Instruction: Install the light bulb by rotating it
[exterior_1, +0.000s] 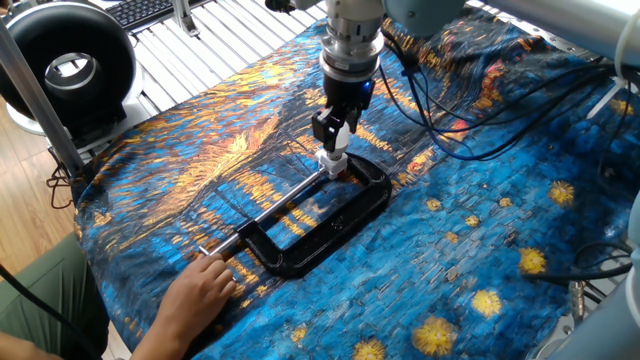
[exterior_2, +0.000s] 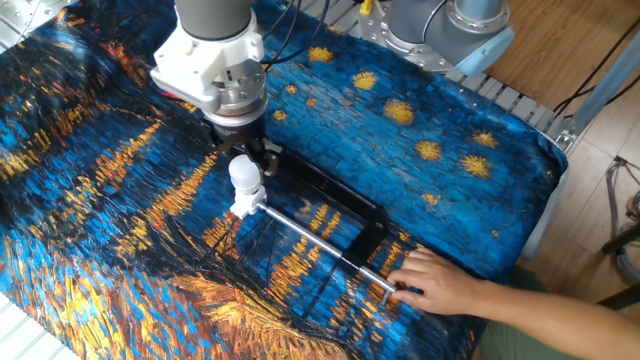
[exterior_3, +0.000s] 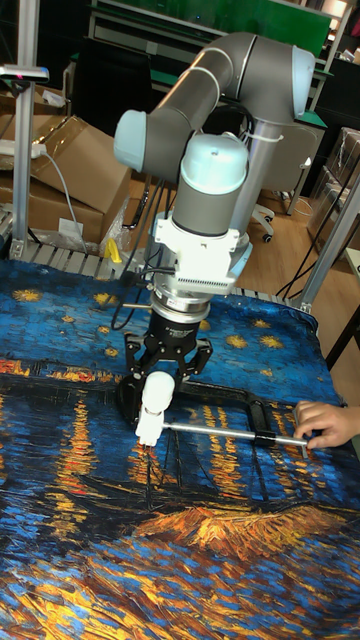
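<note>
The light bulb (exterior_2: 244, 177) is a small frosted-white globe standing upright on the white socket base (exterior_2: 242, 207). My gripper (exterior_2: 246, 163) comes straight down on it and is open, not gripping the light bulb (exterior_3: 157, 393). The base (exterior_3: 147, 429) sits at the jaw end of a black C-clamp (exterior_2: 330, 195) lying flat on the cloth. In one fixed view the gripper (exterior_1: 337, 134) hides most of the bulb (exterior_1: 341, 133), and the base (exterior_1: 332, 162) shows just below it.
A person's hand (exterior_2: 440, 285) holds the handle end of the clamp's steel screw rod (exterior_2: 320, 240) near the table edge. Black cables (exterior_1: 470, 110) trail over the painted cloth behind the arm. A black round fan (exterior_1: 68, 68) stands off the table's corner.
</note>
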